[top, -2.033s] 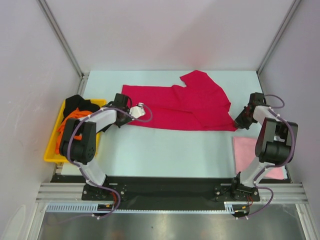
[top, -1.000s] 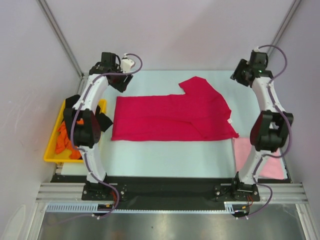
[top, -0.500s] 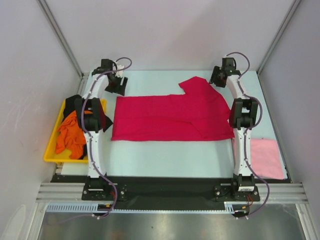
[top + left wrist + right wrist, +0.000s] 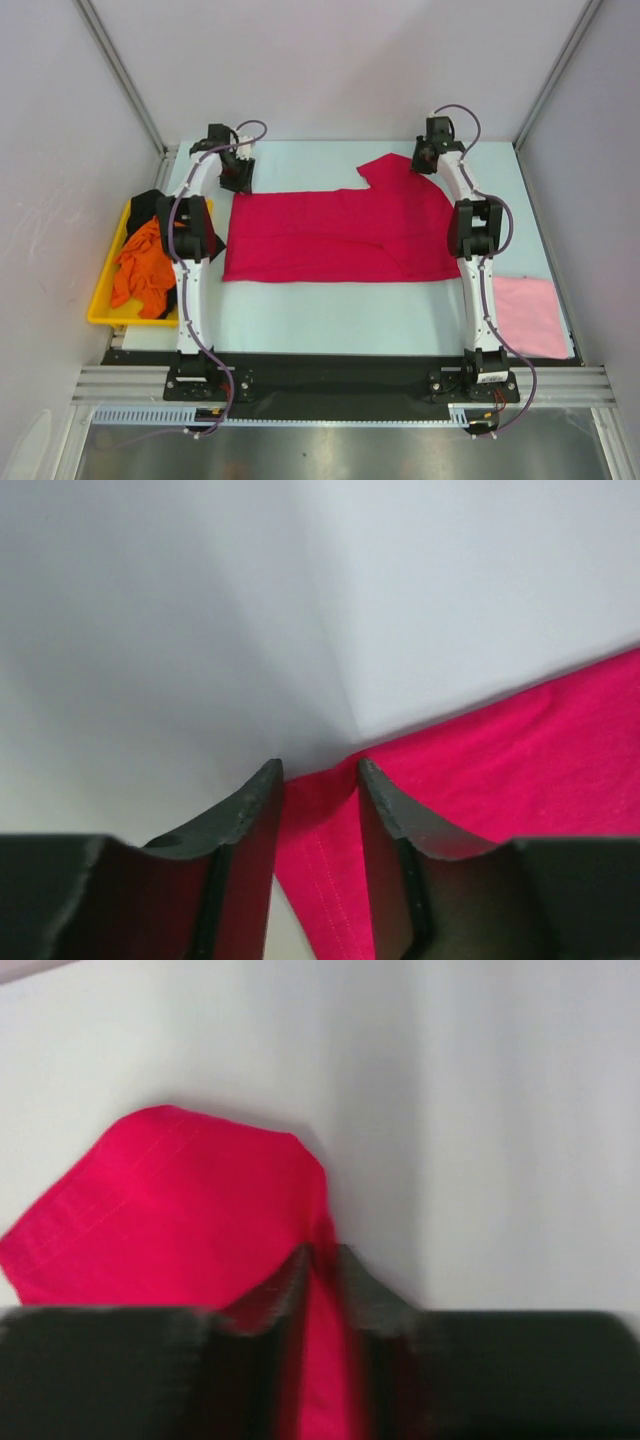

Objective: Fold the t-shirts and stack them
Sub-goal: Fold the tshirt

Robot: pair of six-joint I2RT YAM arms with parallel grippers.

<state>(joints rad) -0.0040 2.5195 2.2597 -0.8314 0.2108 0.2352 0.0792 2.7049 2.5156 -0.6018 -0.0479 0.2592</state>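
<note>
The crimson red t-shirt [image 4: 340, 232] lies spread flat across the middle of the table. My left gripper [image 4: 237, 174] is at its far left corner. In the left wrist view the jaws [image 4: 318, 770] stand a little apart with the hemmed corner of the red cloth [image 4: 520, 760] between them. My right gripper [image 4: 425, 158] is at the far right sleeve. In the right wrist view its jaws [image 4: 322, 1255] are pinched on the sleeve's edge [image 4: 170, 1200], though that view is blurred. The orange t-shirt [image 4: 140, 268] and the black t-shirt [image 4: 148, 204] lie bunched in the tray. The pale pink t-shirt [image 4: 526, 314] lies folded at the near right.
The yellow plastic tray [image 4: 97, 300] sits at the table's left edge. White walls and metal posts close in the back and both sides. Both arms stretch from the near edge to the far edge, along the left and right ends of the red shirt.
Both arms swung from the shirt's near side to the far edge. In the last half second the right gripper moved left onto the sleeve and the left gripper settled at the far left corner.
</note>
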